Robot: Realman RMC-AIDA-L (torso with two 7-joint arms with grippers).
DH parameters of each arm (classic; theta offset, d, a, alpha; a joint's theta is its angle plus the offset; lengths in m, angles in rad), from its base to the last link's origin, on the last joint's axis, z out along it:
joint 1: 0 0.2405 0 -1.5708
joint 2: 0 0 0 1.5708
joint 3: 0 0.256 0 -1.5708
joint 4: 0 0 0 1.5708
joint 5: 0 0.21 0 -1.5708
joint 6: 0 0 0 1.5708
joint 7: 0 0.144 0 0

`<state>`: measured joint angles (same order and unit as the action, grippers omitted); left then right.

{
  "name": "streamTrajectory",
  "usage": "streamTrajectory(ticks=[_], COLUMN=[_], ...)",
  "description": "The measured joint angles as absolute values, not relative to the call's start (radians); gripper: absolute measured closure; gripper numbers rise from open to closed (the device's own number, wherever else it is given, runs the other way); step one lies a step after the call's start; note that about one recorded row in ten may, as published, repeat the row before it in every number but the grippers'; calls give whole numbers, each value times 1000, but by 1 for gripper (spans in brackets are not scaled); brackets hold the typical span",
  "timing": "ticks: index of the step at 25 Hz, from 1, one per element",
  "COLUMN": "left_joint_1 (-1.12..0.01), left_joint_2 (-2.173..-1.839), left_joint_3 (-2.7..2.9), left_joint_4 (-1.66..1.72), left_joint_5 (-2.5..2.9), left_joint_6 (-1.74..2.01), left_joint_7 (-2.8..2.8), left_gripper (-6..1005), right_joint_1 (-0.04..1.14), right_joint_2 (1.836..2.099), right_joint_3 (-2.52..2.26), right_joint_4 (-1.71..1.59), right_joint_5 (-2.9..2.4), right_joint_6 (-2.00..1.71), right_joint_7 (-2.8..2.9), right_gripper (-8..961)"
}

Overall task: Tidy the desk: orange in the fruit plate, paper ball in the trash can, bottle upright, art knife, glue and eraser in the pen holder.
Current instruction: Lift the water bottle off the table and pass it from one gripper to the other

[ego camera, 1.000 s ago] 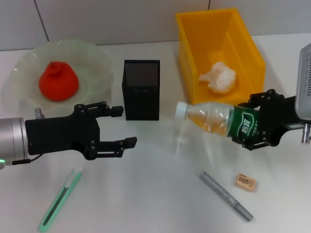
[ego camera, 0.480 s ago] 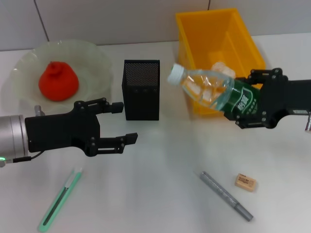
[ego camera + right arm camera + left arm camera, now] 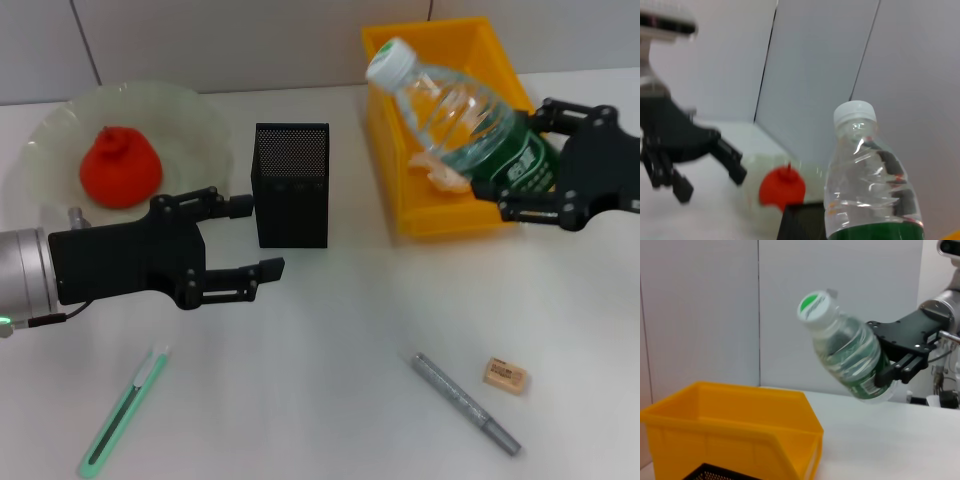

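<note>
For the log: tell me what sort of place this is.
Probably an office desk staged for a tidying task: a white table against a plain wall, with a black mesh pen holder, an eraser and a yellow bin.

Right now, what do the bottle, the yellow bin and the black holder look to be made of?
Bottle: clear thin plastic, ribbed and glossy, seemingly with a printed green film label. Bin: opaque moulded plastic, smooth, slight sheen. Holder: probably metal mesh, matte black; fine perforations show.
</note>
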<state>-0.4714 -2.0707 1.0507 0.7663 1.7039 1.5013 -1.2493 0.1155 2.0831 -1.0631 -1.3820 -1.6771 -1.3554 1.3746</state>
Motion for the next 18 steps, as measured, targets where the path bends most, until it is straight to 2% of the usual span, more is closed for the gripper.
streamTrajectory(ticks=[9, 18], left_joint_1=[-467, -462], left_joint_2=[-2071, -2071], left_joint_3=[1050, 1051], left_joint_4=[753, 737], left_joint_5=[1650, 1561], left_joint_6=[1495, 1491], left_joint_7=[-1228, -1204], left_gripper=[179, 179], right_joint_1=[143, 187], right_joint_2=[2080, 2080], right_joint_3=[-889, -819], right_joint_4=[-1079, -920], right_joint_5=[-1420, -1429], right_joint_6=[-1531, -1617], right_joint_7=[1170, 1051], right_gripper=[191, 191])
